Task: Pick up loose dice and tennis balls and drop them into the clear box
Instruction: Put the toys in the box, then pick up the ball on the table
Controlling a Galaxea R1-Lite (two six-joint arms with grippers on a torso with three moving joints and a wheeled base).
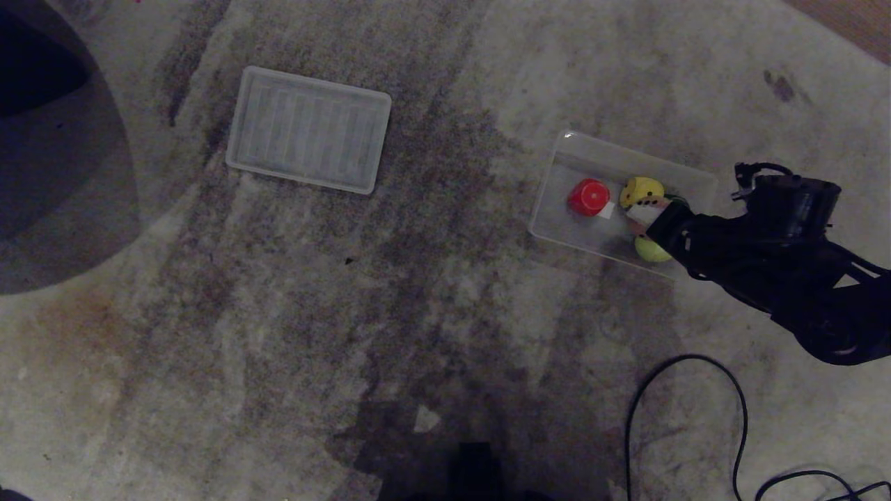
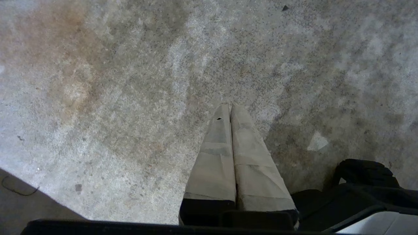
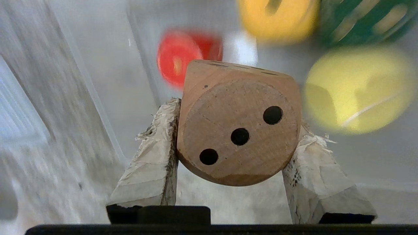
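Observation:
The clear box (image 1: pixel 557 158) lies on the carpet at the right of the head view. Inside it are a red die (image 1: pixel 589 197), a yellow die (image 1: pixel 641 189) and a tennis ball (image 1: pixel 651 249). My right gripper (image 1: pixel 644 214) reaches in over the box from the right. In the right wrist view this gripper (image 3: pixel 238 117) is shut on the tan wood die (image 3: pixel 238 130), whose three-pip face points at the camera. Beyond it, blurred, are the red die (image 3: pixel 183 55), the yellow die (image 3: pixel 277 16), a dark green die (image 3: pixel 359 19) and the tennis ball (image 3: pixel 359 88). My left gripper (image 2: pixel 230 106) is shut and empty over bare carpet.
A flat white ribbed panel (image 1: pixel 308 129) lies on the carpet at the upper left. A black cable (image 1: pixel 686 362) loops across the floor at the lower right. A dark rounded shape (image 1: pixel 42 139) fills the far left edge. A small white scrap (image 1: pixel 605 210) sits in the box.

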